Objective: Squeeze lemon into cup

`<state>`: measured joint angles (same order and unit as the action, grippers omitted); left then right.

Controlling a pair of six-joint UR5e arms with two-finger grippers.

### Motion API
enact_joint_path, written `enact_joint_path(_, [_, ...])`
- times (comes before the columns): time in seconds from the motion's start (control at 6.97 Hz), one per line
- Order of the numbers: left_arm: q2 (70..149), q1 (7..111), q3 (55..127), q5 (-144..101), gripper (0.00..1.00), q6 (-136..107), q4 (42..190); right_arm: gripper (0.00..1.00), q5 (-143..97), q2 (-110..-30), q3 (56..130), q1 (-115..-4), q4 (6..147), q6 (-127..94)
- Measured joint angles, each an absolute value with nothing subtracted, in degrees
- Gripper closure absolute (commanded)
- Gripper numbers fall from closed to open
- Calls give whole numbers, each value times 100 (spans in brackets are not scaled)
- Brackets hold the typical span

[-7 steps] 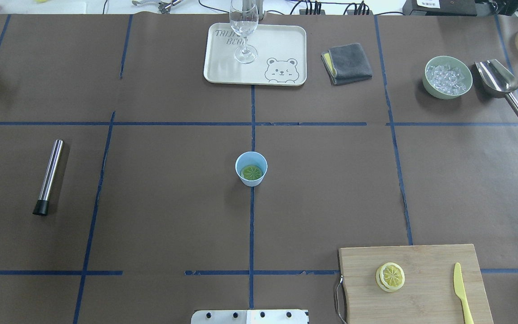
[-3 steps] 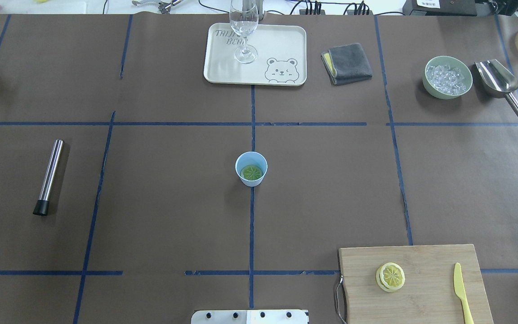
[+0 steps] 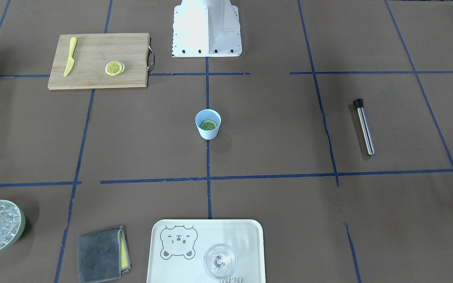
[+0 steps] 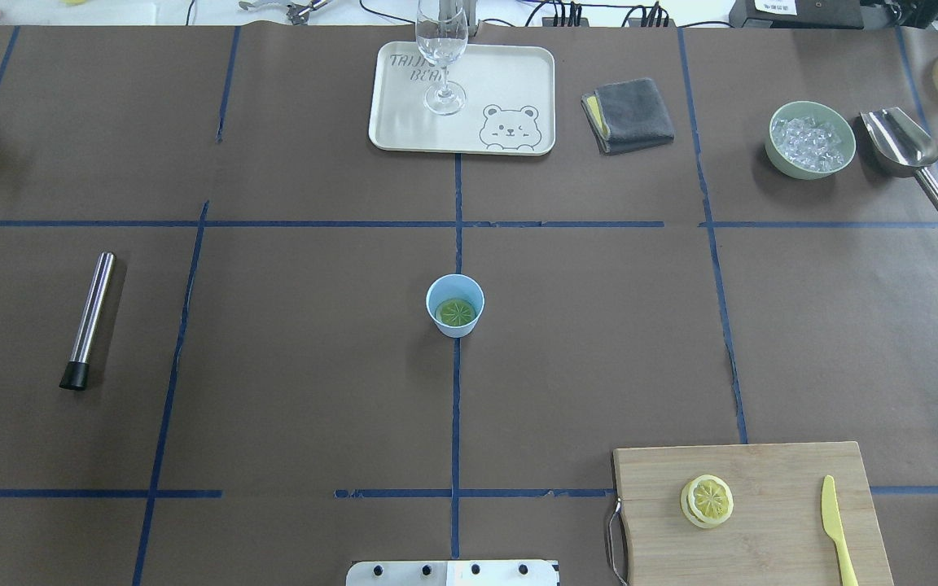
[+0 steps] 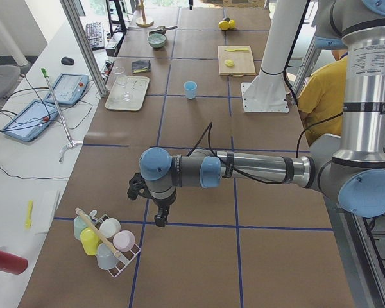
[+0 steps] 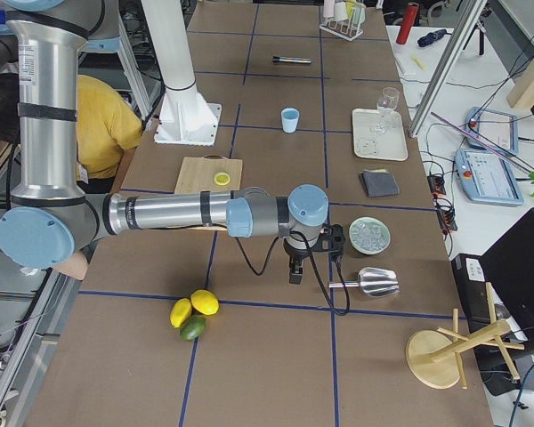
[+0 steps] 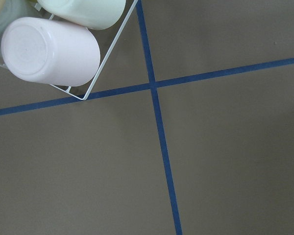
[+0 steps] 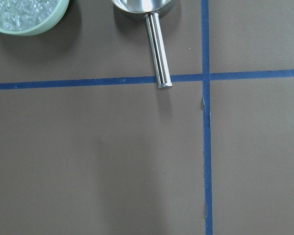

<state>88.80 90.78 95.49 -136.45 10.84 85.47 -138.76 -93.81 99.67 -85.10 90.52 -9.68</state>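
Lying flat in the cup (image 4: 454, 284), the lime (image 4: 455, 312) faces up; from the front, the rim hides part of it. The cup stands upright in the middle. The glass (image 4: 441, 49) covers some tray (image 4: 518, 65) writing, maybe "BEAR". Left gripper (image 5: 159, 219) and right gripper (image 6: 294, 274) hang far off; I cannot tell if they are clenched.

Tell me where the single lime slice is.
The lime lies inside the cup, which stands on the central blue tape line in the overhead view, well apart from the cutting board.
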Motion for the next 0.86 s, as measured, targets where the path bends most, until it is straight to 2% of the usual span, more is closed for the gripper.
enact_joint_path(0.86, [9225,9070,9520,-13606,0,1090,8080,0,-13834,-9302,9958,-8568,9042,-958])
